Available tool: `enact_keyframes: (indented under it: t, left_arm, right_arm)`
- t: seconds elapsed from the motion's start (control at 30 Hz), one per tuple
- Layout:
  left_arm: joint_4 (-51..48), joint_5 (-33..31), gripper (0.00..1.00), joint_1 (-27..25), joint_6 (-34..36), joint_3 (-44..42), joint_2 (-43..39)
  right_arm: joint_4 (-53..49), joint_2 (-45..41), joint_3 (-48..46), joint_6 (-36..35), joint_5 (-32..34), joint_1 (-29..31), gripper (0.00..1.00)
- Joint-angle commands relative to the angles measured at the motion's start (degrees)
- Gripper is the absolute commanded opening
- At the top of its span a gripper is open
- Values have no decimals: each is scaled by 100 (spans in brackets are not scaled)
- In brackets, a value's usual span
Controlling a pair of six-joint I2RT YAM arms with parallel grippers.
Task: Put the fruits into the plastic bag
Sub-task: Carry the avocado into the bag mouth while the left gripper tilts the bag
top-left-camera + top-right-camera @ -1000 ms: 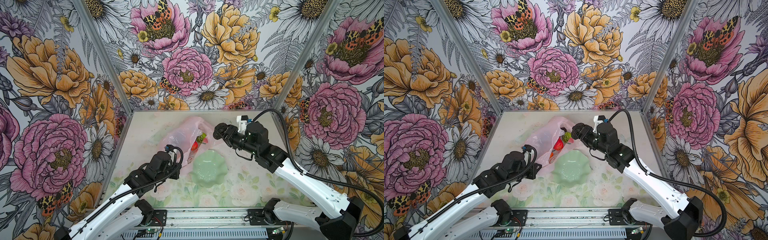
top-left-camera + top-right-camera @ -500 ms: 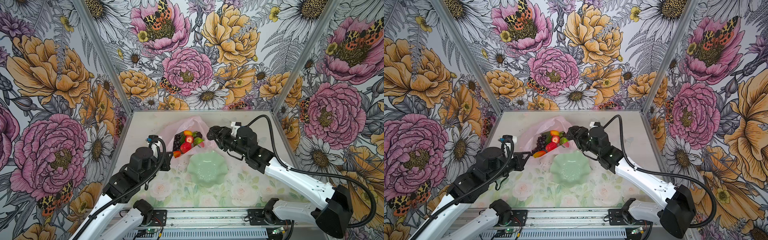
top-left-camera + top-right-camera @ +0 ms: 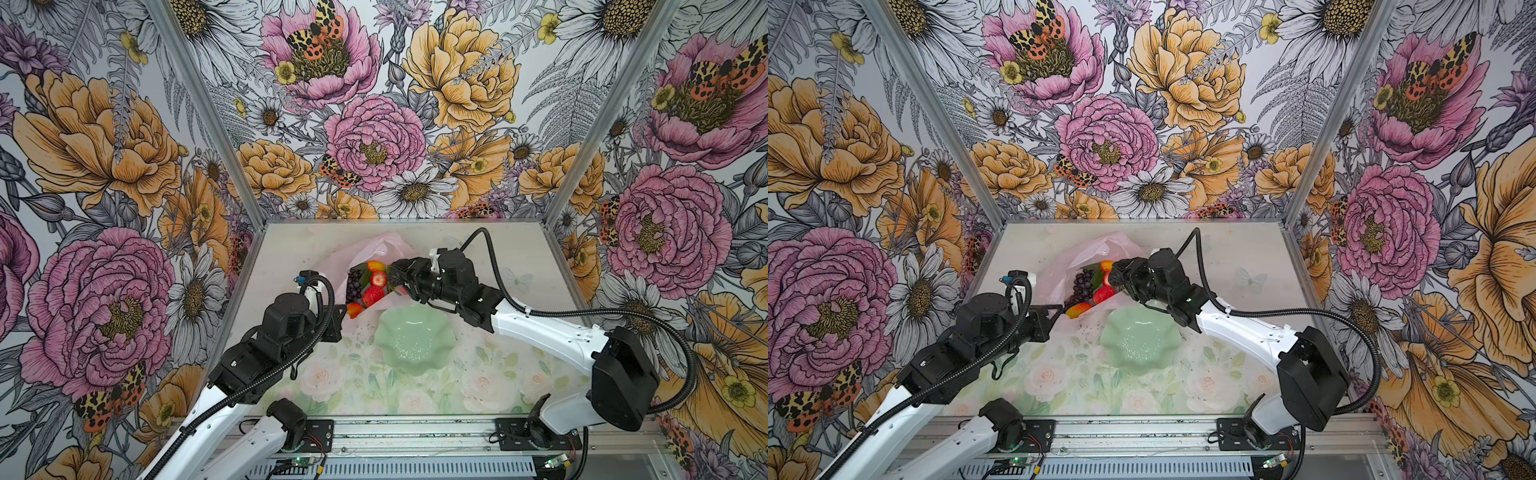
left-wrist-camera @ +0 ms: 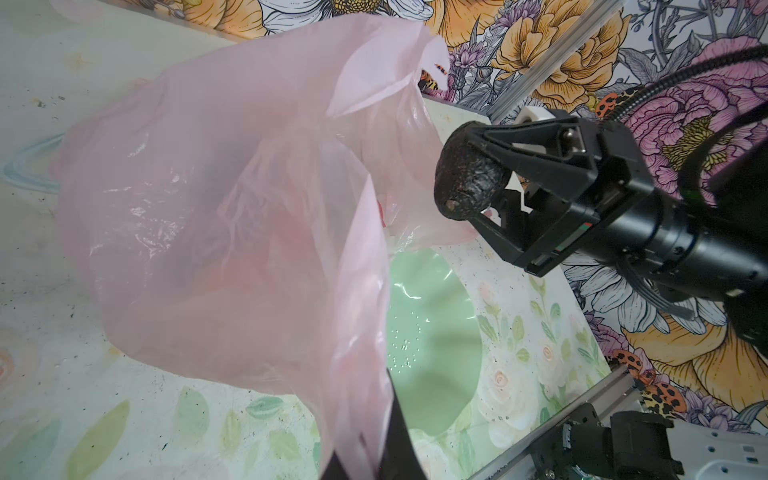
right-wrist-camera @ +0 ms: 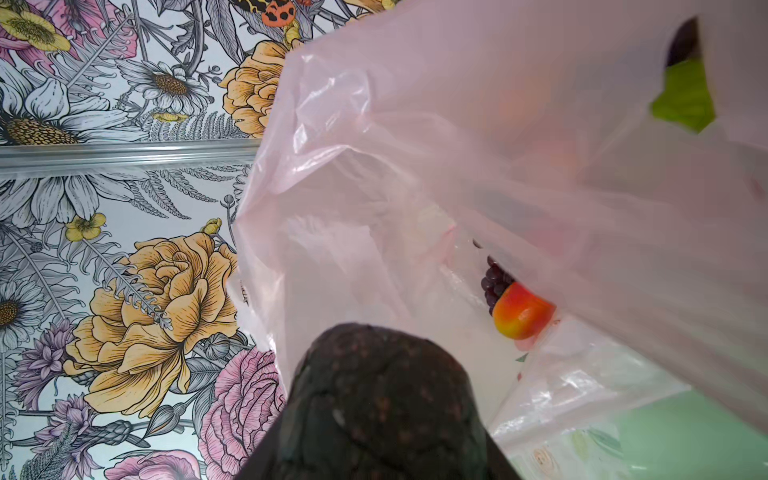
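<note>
Left tool [image 4: 365, 455]: clamped tight on the bag [image 3: 374, 249] rim, holding the mouth up and open.
Right tool [image 4: 469, 172]: jaws part-spread, gripping the blackish lump [image 4: 459, 187], and it's right at the bag's mouth, off the worktop [image 3: 498, 374].
Bag: back-middle of the worktop, mouth towards the dish [image 3: 415, 340].
Fruits [image 3: 370, 286]: grapes, red and orange pieces piled inside, with one orange-red piece at the lip, near the left tool.
Dish: on the worktop, just beside the bag.

bright, even light fills both top views, shadows faint; glare streaks the plastic bag [image 4: 166, 208]; the blackish lump [image 5: 374, 407] sits blurred close to the right wrist lens.
</note>
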Motion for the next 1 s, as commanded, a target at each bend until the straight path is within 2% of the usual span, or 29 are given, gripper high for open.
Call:
enact_keyframes:
  t: [0.0, 0.47, 0.97]
  left_arm:
    - [-8, -82, 0, 32, -80, 162, 50]
    - [-14, -114, 0, 296, 16, 159, 22]
    - [-43, 587, 0, 1466, 298, 156, 16]
  right_arm:
    - [299, 237, 384, 39, -244, 72, 41]
    - [281, 1813, 1771, 73, -854, 220, 40]
    - [204, 3493, 3311, 385, -1330, 607, 40]
